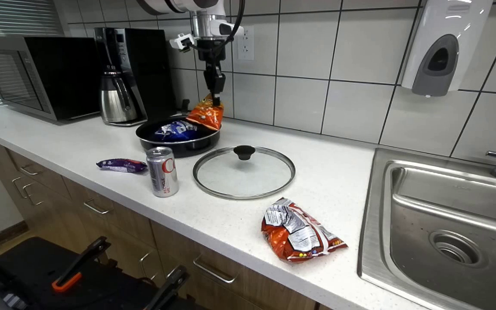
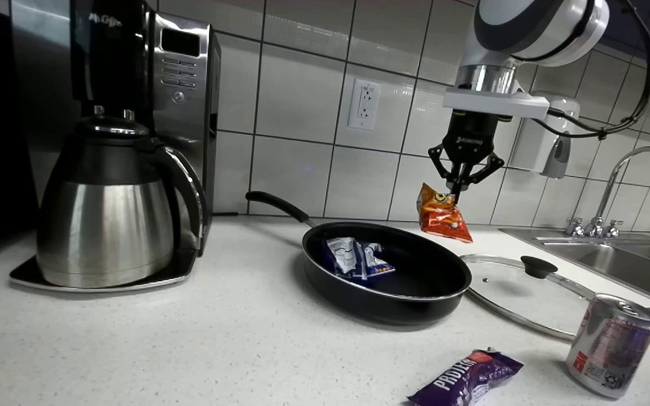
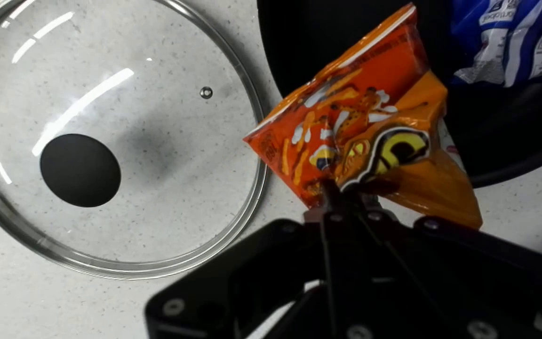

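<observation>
Orange and red glossy foil snack bag, held up in the air by the black two-fingered Robotiq gripper. Tips brought fully together, with only a pinch of thin film between the fingers; caught near one edge, with the rest of the foil spread out. Hangs tilted just above the rim of the round black frying pan, on the side toward the round clear glass lid with a metal rim and black knob. In the wrist view, seen across the pan's edge, with one corner over the lid's rim.

Inside the pan, lying crumpled: blue and silver foil snack bag. Flat on the white speckled countertop, just beside the pan: the lid. Near both, upright: silver soda can with red lettering. Near the can, lying down: purple wrapper with white lettering. Between the lid and the stainless steel sink, lying down: red-brown foil bag with white printed panels. Beyond the pan, away from the sink: brushed steel carafe with black handle, set in a black and steel coffee maker.
</observation>
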